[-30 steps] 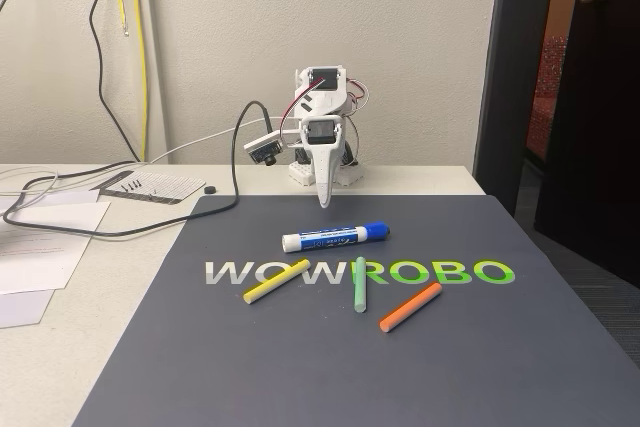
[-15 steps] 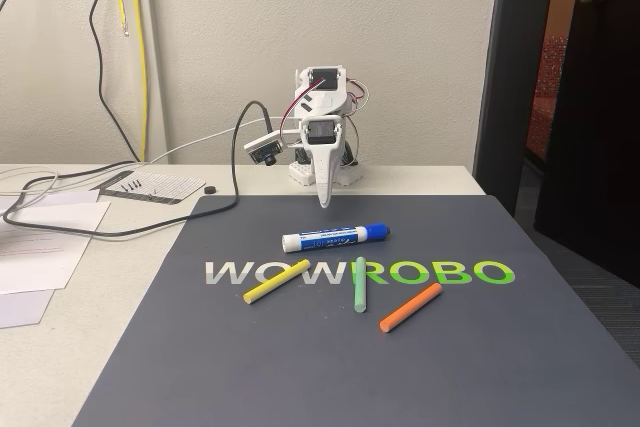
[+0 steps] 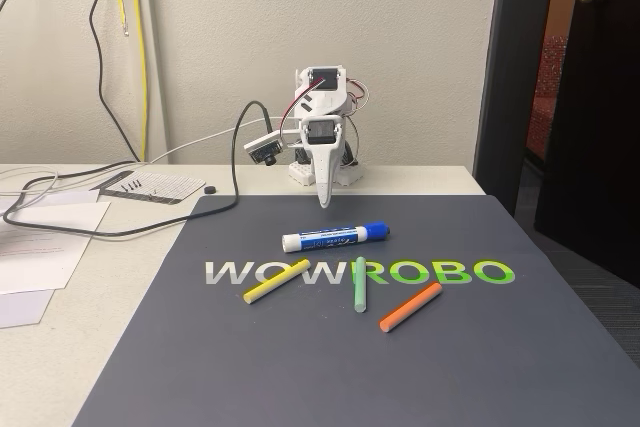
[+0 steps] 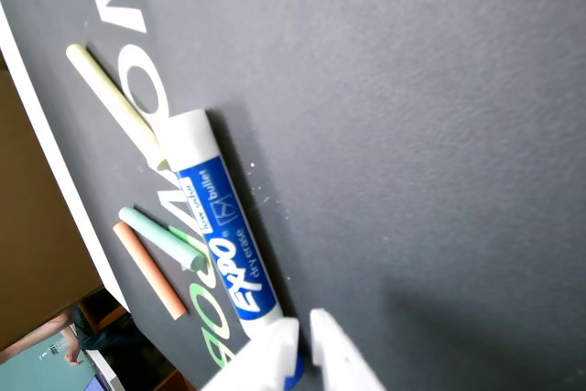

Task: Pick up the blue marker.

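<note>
Near edge: orange stick (image 3: 410, 306), green stick (image 3: 360, 283), yellow stick (image 3: 276, 281) on the dark mat (image 3: 300, 367). Behind them the blue marker (image 3: 334, 237) lies flat, untouched. Beyond it, fingers (image 3: 324, 204) point down, nearly closed, holding nothing.

In the fixed view you have the mat (image 3: 420, 367) lying on the surface (image 3: 90, 327), with the arm (image 3: 322, 137) standing behind its far edge. The gripper (image 3: 324, 202) hangs over the mat's rear, and the marker (image 3: 335, 237) lies just in front of it. Nearer you sit three sticks (image 3: 360, 283) in a row, left to right. Papers (image 3: 40, 247) and a cable (image 3: 120, 227) lie on the surface left of the mat
</note>
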Tool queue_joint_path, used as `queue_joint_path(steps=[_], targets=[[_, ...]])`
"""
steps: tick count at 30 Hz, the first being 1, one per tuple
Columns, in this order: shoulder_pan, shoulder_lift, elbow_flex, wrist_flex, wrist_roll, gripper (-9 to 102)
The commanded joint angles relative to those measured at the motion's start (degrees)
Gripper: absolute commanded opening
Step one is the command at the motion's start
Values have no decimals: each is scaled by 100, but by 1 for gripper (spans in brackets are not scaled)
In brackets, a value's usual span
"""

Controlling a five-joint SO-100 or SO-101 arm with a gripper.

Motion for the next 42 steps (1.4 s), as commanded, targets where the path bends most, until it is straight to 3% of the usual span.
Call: queue_joint_path(steps=[1, 13, 18, 27, 42], targets=[[62, 325, -26, -18, 18, 0], [-79, 325, -782, 536, -483, 0], [-35, 141, -1362, 940, -800, 8], [44, -3243, -4447, 2136, -1415, 0], [185, -5651, -6064, 2558, -3050, 0]])
